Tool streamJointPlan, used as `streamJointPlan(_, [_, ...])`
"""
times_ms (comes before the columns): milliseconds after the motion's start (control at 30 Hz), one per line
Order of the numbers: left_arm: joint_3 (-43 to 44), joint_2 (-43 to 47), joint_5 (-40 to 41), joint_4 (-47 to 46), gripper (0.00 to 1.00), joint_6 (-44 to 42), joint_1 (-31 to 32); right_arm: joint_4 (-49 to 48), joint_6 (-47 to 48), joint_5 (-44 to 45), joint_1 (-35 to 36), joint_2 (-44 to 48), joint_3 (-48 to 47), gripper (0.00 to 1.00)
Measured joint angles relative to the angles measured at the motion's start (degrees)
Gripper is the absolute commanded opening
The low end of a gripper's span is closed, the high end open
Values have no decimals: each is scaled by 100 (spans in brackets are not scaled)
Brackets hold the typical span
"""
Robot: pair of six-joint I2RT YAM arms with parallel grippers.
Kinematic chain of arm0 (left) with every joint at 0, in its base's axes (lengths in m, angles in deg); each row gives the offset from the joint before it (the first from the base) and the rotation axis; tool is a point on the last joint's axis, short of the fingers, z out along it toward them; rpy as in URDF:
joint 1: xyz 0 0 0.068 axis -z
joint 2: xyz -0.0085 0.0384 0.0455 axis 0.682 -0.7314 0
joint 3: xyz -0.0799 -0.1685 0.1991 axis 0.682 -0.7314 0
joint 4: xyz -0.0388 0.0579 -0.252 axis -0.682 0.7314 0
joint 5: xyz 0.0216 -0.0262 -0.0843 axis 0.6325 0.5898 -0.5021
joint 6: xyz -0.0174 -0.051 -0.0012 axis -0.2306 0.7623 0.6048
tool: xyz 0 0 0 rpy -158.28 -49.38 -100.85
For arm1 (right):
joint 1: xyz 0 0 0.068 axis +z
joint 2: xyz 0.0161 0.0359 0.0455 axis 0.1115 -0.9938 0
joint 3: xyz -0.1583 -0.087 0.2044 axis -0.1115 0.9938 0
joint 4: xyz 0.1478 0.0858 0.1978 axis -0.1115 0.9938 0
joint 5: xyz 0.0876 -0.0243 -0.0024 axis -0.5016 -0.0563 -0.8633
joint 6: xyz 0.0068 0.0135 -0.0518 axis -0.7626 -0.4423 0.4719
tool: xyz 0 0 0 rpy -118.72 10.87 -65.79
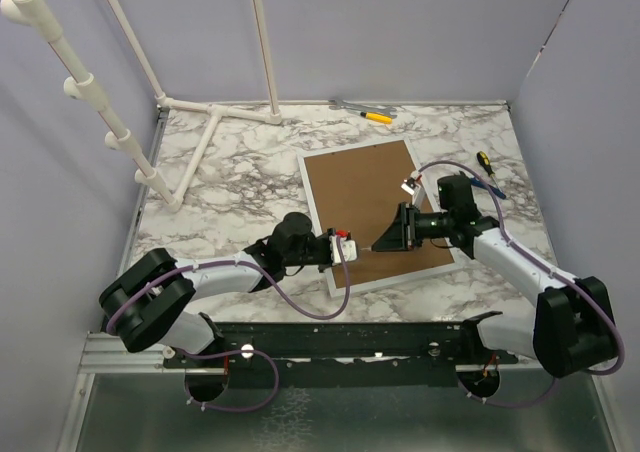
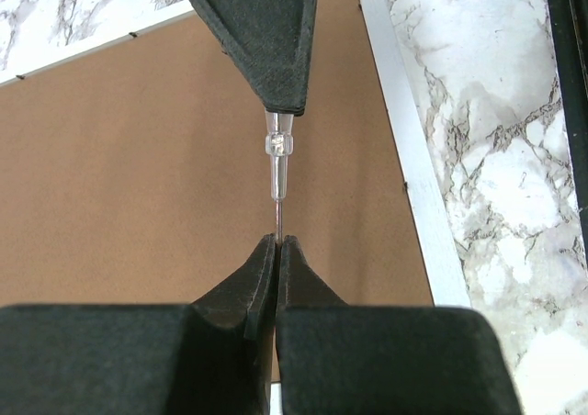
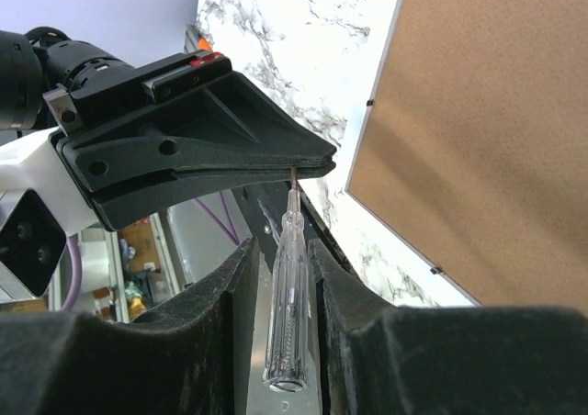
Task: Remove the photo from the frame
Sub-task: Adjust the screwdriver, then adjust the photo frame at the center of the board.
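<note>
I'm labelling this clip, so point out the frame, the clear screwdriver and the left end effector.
frame [image 1: 365, 187]: top view, on its brown back.
screwdriver [image 3: 285, 314]: right wrist view, on its clear handle.
left end effector [image 2: 277, 242]: left wrist view, between its shut fingertips.
</note>
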Motion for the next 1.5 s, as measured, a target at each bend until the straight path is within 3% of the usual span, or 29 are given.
streamJointPlan(133, [0, 0, 4, -9, 0, -2, 0, -22, 11, 28, 0, -33, 11, 3])
streamJointPlan(167, [0, 4, 7, -9, 4, -2, -2, -15, 17, 59, -9, -44, 26, 1])
streamJointPlan(267, [0, 4, 22, 9, 39, -4, -2, 2, 17, 107, -20, -59, 46, 1])
streamJointPlan(433, [0, 11, 339, 4, 79, 111, 11, 155, 17, 730, -9, 227, 46, 0])
streamJointPlan(467, [0, 15, 496, -20, 93, 179, 11, 254, 11, 966, -9, 354, 46, 1])
streamJointPlan(500, [0, 20, 684, -57, 98, 280, 11, 350, 2, 1224, -9, 485, 46, 0])
streamJointPlan(633, [48, 24, 1823, -208, 99, 929, 9, 820, -83, 2330, -9, 1178, 46, 1])
streamJointPlan(733, [341, -44, 3230, -122, 99, 1722, -4, 1204, -251, 3191, -9, 1825, 48, 0])
streamJointPlan(867, [1526, -538, 4544, 608, 99, 2551, -103, 1803, -802, 4520, -9, 2608, 48, 1])
streamJointPlan(967, [2413, -1038, 4966, 1067, 98, 2813, -234, 2387, -1384, 5608, -9, 2992, 46, 1])
streamJointPlan(1200, [3401, -2037, 4553, 1827, 96, 2981, -1102, 3449, -2184, 7208, -9, 3311, -131, 1])
streamJointPlan(1500, [5040, -3342, 3285, 2802, 93, 2476, -2041, 3657, -2299, 7775, -9, 3679, -267, 1])
